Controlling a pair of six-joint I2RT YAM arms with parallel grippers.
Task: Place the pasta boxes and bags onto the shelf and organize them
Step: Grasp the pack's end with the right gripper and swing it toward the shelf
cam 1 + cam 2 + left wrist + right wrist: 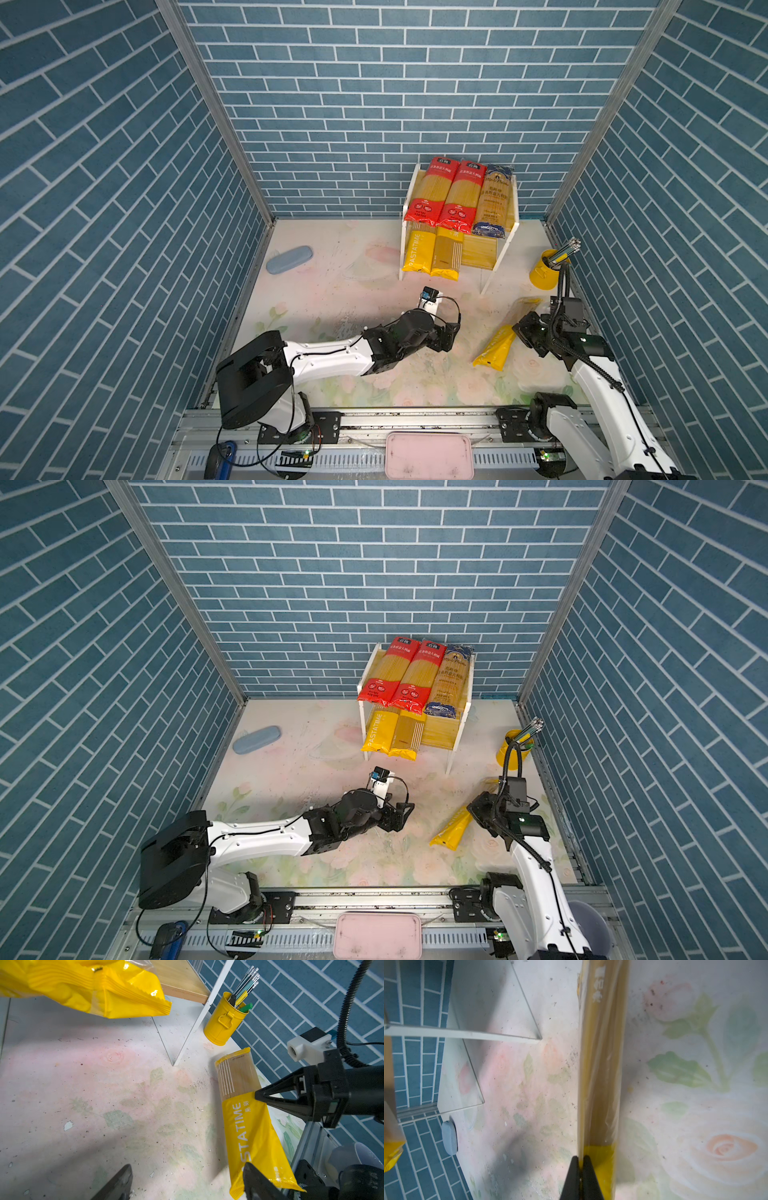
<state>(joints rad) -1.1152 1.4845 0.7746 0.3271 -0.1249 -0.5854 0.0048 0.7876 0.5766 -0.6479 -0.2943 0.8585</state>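
Note:
The shelf [478, 253] [441, 733] stands at the back right. Its upper board carries two red packets [428, 191] [461, 195] and a dark blue-ended one [494, 199]. On the lower board lie a yellow PASTATIME packet [417, 253] and a yellow-tan striped packet [446, 255]. Another yellow PASTATIME packet [496, 347] [451, 829] [249, 1130] [602, 1064] is held slanted above the table in front. My right gripper [519, 328] [580, 1159] is shut on its long edge, near the middle. My left gripper [453, 332] [187, 1165] is open just left of that packet's near end, with only bare table between its fingers.
A yellow pen pot [544, 270] [224, 1020] stands right of the shelf by the side wall. A grey-blue oblong case [289, 259] lies at the back left. A pink tray [428, 455] sits on the front rail. Brick-pattern walls close in three sides.

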